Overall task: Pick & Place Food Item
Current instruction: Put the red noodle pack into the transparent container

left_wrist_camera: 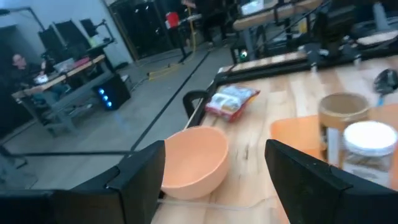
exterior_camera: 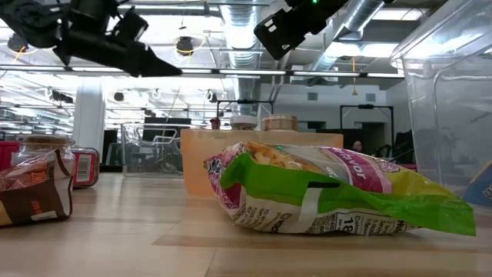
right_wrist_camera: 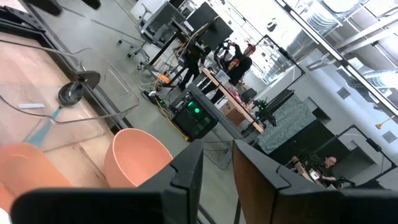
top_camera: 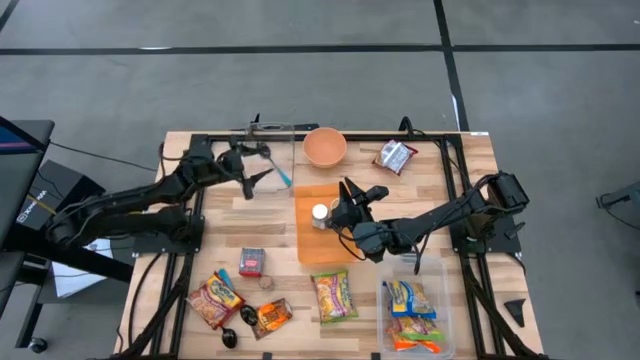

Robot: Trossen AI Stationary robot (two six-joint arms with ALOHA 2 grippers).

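Observation:
Two jars, one with a white lid (top_camera: 320, 213) and one with a tan lid (left_wrist_camera: 342, 104), stand on an orange board (top_camera: 322, 240) at the table's middle. An orange bowl (top_camera: 325, 147) and a snack packet (top_camera: 395, 157) sit at the far edge. My left gripper (top_camera: 252, 170) is open and empty, raised left of the bowl; the bowl shows beyond its fingers in the left wrist view (left_wrist_camera: 193, 165). My right gripper (top_camera: 352, 197) hangs above the board just right of the jars, tipped up, its fingers a narrow gap apart (right_wrist_camera: 216, 168) and empty.
A clear container (top_camera: 268, 150) with a blue-handled utensil stands at the far left. A chips bag (top_camera: 333, 297), a red tin (top_camera: 252, 262) and other packets (top_camera: 215, 300) lie near the front edge. A clear bin (top_camera: 415, 312) of packets stands at the front right.

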